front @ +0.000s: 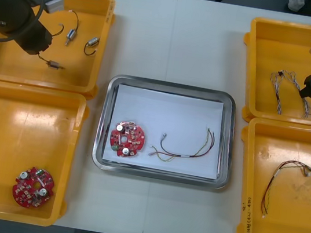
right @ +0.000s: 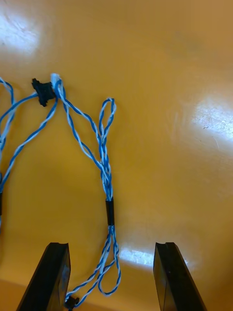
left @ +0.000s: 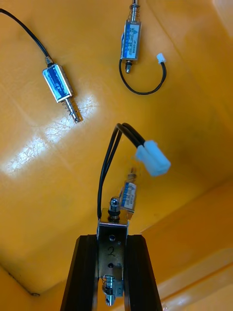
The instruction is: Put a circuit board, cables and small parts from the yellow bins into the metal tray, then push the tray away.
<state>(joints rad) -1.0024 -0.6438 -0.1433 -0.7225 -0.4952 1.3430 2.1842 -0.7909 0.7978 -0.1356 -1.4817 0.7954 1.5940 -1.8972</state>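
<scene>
The left gripper (left: 112, 243) was clamped on a small silver metal part (left: 113, 228) by its flat sides, likely so the black lead (left: 103, 170) hung free, by the near edge of the far left yellow plastic bin (front: 103, 44). The right gripper (right: 111, 252) stood open astride a twisted blue and white cable (right: 103, 160) in the far right yellow bin (front: 255, 67), poised to pinch it. The shiny metal tray (front: 171, 87) held a round red circuit board (front: 127, 139).

A: Front camera's up high, looking steeply down on the whole table (front: 172, 43).
B: And the left wrist camera's in tight over the far left bin (left: 194, 97), sharing its small metal parts (left: 131, 36) with that overhead; right wrist's close above the blue-and-white cables (right: 104, 160) in the far right bin (right: 184, 73).
</scene>
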